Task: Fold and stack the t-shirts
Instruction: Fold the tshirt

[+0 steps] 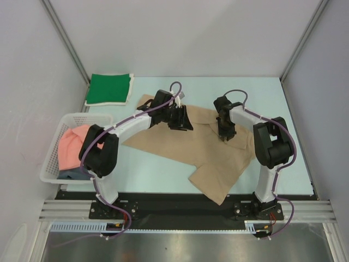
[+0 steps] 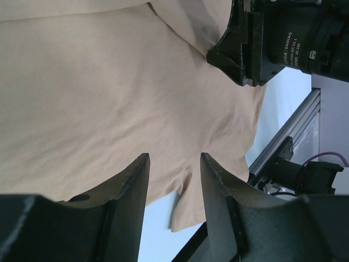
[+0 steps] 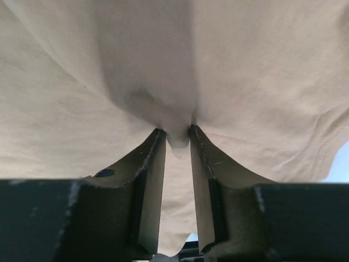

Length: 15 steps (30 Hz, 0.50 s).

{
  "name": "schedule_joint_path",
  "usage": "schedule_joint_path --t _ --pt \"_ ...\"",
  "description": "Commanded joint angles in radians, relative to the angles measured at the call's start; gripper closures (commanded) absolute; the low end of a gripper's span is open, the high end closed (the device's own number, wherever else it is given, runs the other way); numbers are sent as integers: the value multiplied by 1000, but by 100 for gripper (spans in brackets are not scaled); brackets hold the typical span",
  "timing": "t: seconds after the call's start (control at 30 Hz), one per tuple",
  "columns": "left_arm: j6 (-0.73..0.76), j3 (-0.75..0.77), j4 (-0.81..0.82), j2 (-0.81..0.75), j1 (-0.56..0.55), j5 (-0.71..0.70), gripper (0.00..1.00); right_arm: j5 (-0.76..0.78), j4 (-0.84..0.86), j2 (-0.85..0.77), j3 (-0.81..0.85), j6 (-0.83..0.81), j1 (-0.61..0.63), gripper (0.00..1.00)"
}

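Cloth, plastic and tabletop finishes
tan t-shirt [image 1: 202, 147]: soft matt knit cloth, creased, stitched hems; green t-shirt [image 1: 109, 88] and pink t-shirt [image 1: 71, 144]: matt cloth; basket [image 1: 52, 164]: white lattice plastic, slight sheen; table [image 1: 272, 98]: smooth, pale, matt.

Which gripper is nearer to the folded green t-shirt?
Left. The left gripper is over the tan t-shirt, right of the green t-shirt; the right gripper, pinching the tan one, is farther right.

Lit brightly, evenly from overhead; shadowed softly on the bench [image 1: 152, 174]; darkened along the tan t-shirt [image 3: 109, 82] fold above the blurred right claw [image 3: 177, 131].
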Motion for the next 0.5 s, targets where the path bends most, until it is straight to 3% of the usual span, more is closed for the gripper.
schedule_joint_path --t 0.0,0.03,0.07,0.17,0.3,0.47 --pt "14 48 -3 -17 -5 27 52 70 -24 -42 54 10 7 71" --pt "14 48 -3 -16 -5 29 52 67 -34 -46 63 8 5 73" --pt "13 48 3 -13 -5 30 52 65 -52 -52 77 8 7 82" --pt "-47 16 97 6 -5 99 45 59 -61 -51 103 2 4 95" --pt "-217 -54 329 32 -11 188 39 54 -77 -7 168 16 -25 98" --pt "-256 0 357 91 -23 210 39 71 -43 42 222 -12 -83 97"
